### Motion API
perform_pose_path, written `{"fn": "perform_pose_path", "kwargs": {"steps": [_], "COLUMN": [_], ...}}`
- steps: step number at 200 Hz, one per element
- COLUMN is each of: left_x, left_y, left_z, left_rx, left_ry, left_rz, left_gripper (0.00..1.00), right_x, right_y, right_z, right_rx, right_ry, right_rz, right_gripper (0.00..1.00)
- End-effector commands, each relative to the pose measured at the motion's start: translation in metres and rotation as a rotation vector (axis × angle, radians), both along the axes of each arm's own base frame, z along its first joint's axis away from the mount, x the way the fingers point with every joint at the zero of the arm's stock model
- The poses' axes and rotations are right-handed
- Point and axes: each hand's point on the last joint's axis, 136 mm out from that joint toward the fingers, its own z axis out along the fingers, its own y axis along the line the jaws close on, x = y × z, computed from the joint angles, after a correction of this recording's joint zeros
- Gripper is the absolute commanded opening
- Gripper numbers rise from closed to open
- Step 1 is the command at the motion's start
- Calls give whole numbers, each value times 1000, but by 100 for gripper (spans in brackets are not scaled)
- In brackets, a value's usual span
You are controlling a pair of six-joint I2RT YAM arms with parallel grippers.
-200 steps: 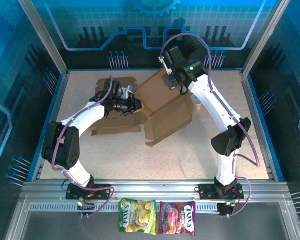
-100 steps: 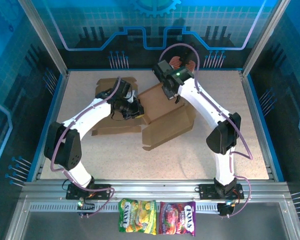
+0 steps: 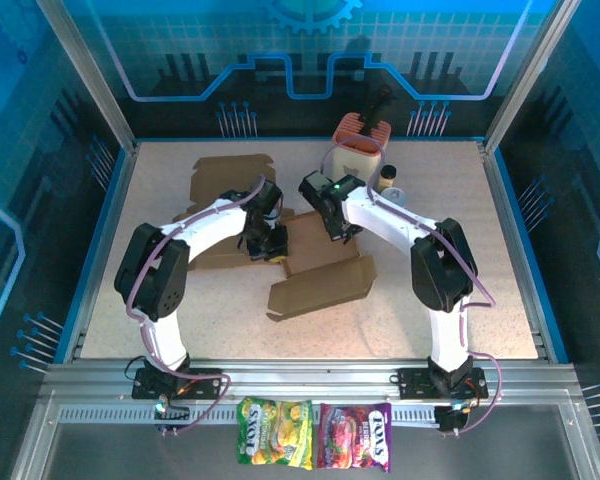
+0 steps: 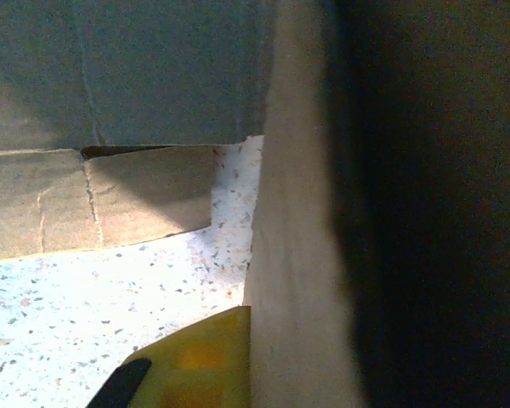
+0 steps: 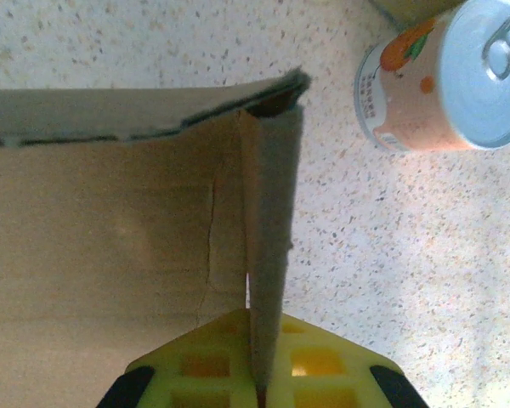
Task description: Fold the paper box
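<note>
The brown paper box [image 3: 320, 285] lies partly unfolded at mid-table, a separate piece of cardboard spread out at the far left. My left gripper [image 3: 270, 245] is shut on an upright cardboard panel [image 4: 297, 255]; one yellow finger [image 4: 195, 365] presses its left face and the other finger is hidden behind it. My right gripper [image 3: 330, 225] is shut on the thin edge of another box wall [image 5: 268, 212], a yellow finger [image 5: 204, 365] on each side. Both grippers sit at opposite sides of the box.
An orange-and-white container [image 3: 358, 150] stands at the back, with a can [image 3: 390, 180] beside it. In the right wrist view the peach-labelled can [image 5: 442, 76] stands just right of the box corner. Two candy bags [image 3: 315, 435] lie on the near rail.
Both arms have swung inward and toward the near side, bringing the box down and closer. The right arm's move uncovered the container and can at the back.
</note>
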Motion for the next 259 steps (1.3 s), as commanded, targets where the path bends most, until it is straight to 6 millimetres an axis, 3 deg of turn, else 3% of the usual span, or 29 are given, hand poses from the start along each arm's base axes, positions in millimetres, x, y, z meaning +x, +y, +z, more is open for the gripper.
{"fn": "perform_pose_path", "kwargs": {"steps": [1,43,95,147,175,219,234,259], "left_x": [14,19,26,18,13,11,12,14], "left_y": [13,18,17,12,16,10,6,2], "left_z": [-10,-20,-16,-20,-22,-6,-2,0], "left_rx": [81,153,200,277,338,382,352,322], "left_ry": [-37,-47,-102,-103,-107,-154,-165,-169], "left_rz": [41,23,4,-29,-26,-18,-15,-21], "left_gripper": [8,20,20,14,4,0,14,22], "right_x": [-19,-26,-29,-30,-31,-37,-39,-40], "right_y": [-8,-10,-10,-10,-11,-15,-17,-21], "right_z": [4,-5,-5,1,1,-8,-10,-12], "right_rx": [-2,-2,5,15,22,26,30,33], "right_ry": [23,41,24,-26,-40,-38,-36,-39], "right_rz": [-22,-42,-50,-65,-69,-78,-82,-92], "right_gripper": [0,0,0,0,0,0,0,0]}}
